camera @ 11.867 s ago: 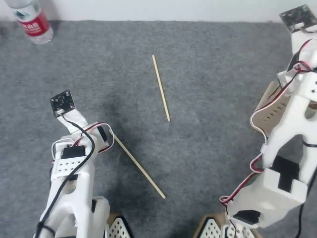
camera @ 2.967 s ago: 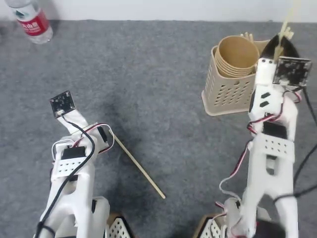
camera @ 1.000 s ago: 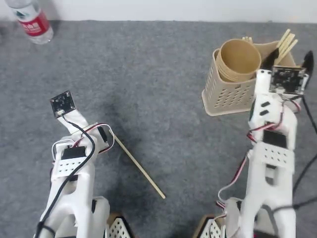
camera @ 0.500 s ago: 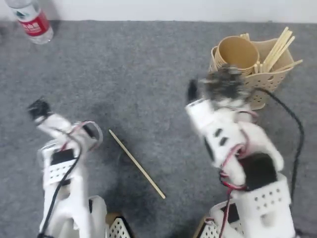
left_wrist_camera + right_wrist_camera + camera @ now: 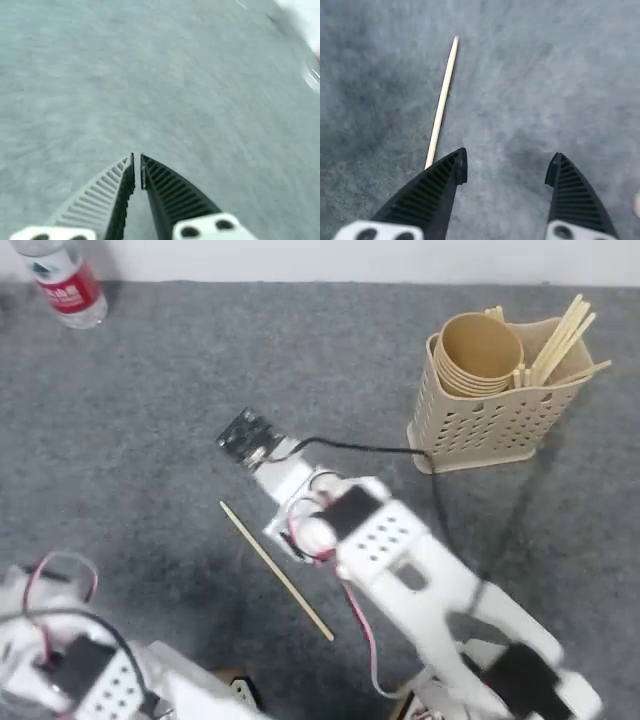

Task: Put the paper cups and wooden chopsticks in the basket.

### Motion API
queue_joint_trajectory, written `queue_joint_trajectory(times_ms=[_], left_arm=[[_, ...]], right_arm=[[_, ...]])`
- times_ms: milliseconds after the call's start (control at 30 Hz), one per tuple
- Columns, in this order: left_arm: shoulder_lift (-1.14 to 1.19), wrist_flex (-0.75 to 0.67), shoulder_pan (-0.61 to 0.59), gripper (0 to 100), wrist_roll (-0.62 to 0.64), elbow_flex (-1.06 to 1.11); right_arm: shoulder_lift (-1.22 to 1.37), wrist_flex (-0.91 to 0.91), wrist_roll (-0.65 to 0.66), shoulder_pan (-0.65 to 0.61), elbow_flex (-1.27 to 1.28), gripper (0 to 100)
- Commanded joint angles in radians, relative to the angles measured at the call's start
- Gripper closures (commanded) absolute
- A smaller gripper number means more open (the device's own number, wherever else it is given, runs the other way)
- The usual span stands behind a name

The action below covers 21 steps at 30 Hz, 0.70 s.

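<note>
One wooden chopstick lies slantwise on the grey mat, in front of the middle. My right arm stretches over the mat right beside it. In the right wrist view my right gripper hangs open above the mat, and the chopstick runs away from one fingertip. The beige basket stands at the back right, holding a stack of paper cups and several chopsticks. My left gripper is shut and empty over bare mat; the left arm sits at the front left corner.
A plastic water bottle with a red label stands at the back left corner. The grey mat ends at a white wall along the back. Open mat stretches between the bottle and the basket.
My right arm has swung from the basket leftward to the chopstick on the mat, gripper open. The left arm has pulled back toward the front left corner.
</note>
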Motion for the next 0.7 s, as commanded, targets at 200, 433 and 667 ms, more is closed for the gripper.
queue_joint_trajectory(times_ms=[200, 433, 667], left_arm=[[-0.319, 0.048, -0.138, 99, -0.180, 0.312], [-0.341, 0.121, -0.213, 99, -0.186, 0.312], [-0.341, 0.129, -0.226, 99, -0.186, 0.315]], right_arm=[[0.252, -0.180, -0.003, -0.079, -0.061, 84.2], [0.375, -0.174, -0.003, -0.163, -0.129, 75.7], [0.535, -0.130, 0.040, -0.157, -0.238, 80.1]])
